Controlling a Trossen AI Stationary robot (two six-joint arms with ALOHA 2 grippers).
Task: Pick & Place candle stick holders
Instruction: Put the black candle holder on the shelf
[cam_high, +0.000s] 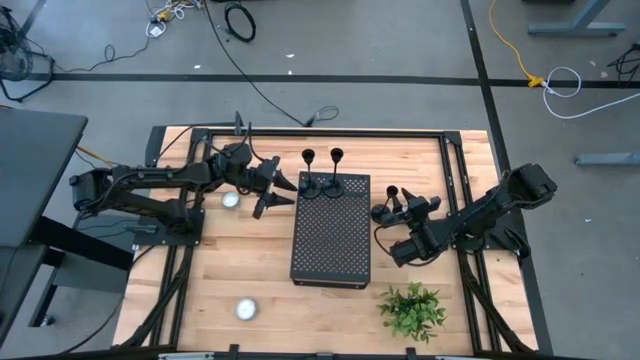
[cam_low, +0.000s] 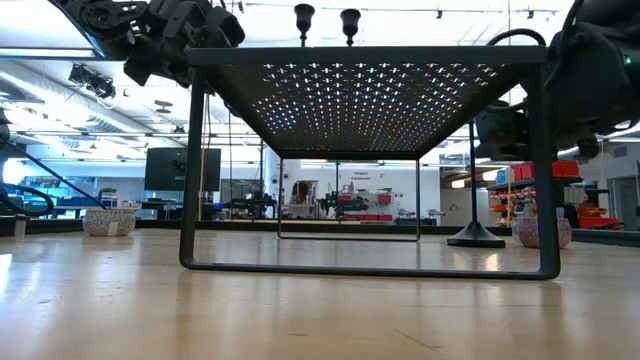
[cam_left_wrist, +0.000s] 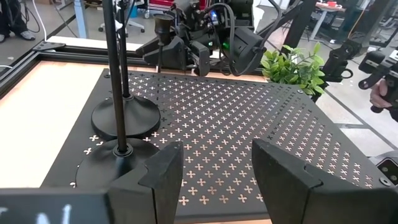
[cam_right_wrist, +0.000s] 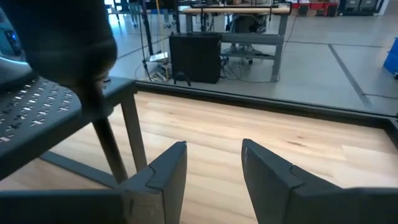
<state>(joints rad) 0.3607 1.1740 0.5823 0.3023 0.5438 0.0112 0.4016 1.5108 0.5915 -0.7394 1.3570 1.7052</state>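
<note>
Two slim black candle stick holders (cam_high: 309, 176) (cam_high: 337, 173) stand by their round bases on the far end of the black perforated box (cam_high: 331, 235); the left wrist view shows their bases (cam_left_wrist: 125, 116) (cam_left_wrist: 115, 160). A third holder (cam_high: 392, 196) stands on the table by its base (cam_low: 475, 238), right of the box. My left gripper (cam_high: 277, 196) is open and empty at the box's far left corner, above its top (cam_left_wrist: 214, 174). My right gripper (cam_high: 386, 220) is open and empty (cam_right_wrist: 214, 165), beside the upper part of the third holder, whose blurred stem (cam_right_wrist: 106, 146) lies outside the fingers.
Two white tealights lie on the wooden table, one by my left gripper (cam_high: 231, 199) and one near the front left (cam_high: 246, 308). A small green plant (cam_high: 412, 311) stands at the front right. Black frame rails run along the table's edges (cam_high: 300, 130).
</note>
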